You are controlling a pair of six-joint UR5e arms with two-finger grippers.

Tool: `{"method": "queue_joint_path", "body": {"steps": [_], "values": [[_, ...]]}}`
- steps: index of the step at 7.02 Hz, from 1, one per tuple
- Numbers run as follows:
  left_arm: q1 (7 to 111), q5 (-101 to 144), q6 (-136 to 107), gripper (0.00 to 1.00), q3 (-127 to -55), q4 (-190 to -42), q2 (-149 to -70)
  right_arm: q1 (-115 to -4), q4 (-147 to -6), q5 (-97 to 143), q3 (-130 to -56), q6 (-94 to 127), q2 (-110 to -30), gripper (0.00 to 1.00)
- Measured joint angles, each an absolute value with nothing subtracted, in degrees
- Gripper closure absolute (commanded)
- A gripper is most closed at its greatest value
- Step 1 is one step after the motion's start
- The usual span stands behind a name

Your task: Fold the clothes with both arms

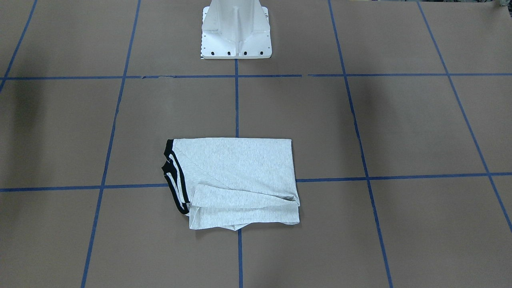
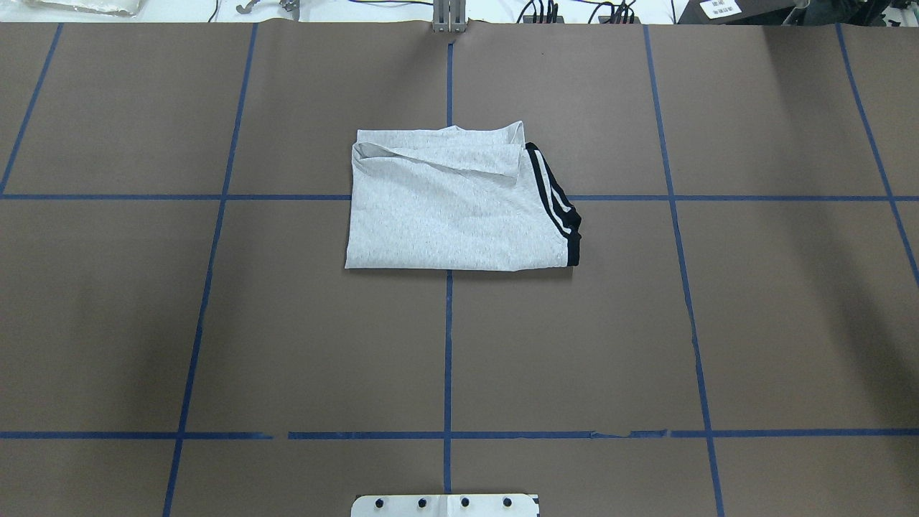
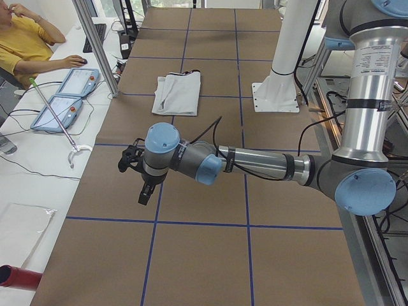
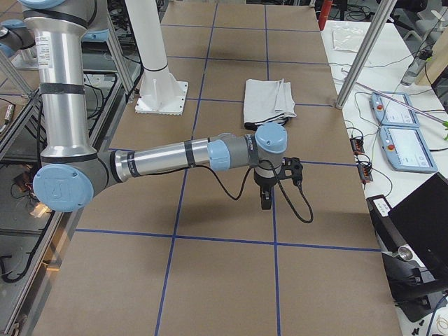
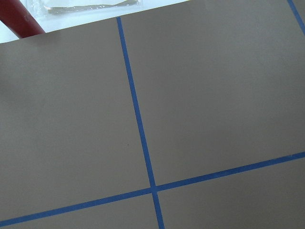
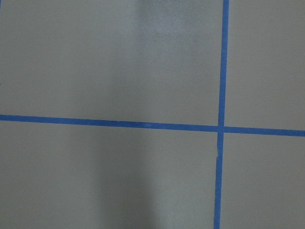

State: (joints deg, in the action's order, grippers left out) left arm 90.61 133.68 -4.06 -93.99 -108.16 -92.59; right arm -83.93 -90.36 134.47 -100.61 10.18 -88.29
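Front-facing view: the grey T-shirt [image 1: 236, 180] lies folded into a rough rectangle mid-table [image 1: 400, 120], across a crossing of blue tape lines [image 1: 237, 104]. The white pedestal [image 1: 236, 36] stands well apart from it.

Overhead: the shirt's black-striped edge points to the robot's right.

Left side view: the left gripper [image 3: 144, 194] hangs over bare table, well apart from the shirt. Open or closed, holding anything? Can't tell whether it's open; it's empty.

Right side view: the right gripper [image 4: 264, 199] hovers likewise, empty, and whether it's open is unreadable too.

Wrist cameras: brown surface and tape, plus a red pole and a plastic bag at the left one's top edge.
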Motion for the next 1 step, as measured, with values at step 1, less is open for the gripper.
{"method": "queue_joint_path", "body": {"steps": [1], "values": [[90.62,133.68,-4.10,0.00,-94.06,-108.13,-92.47,-83.95,-90.35,134.47,-100.72,10.14,-88.34,0.00]]}}
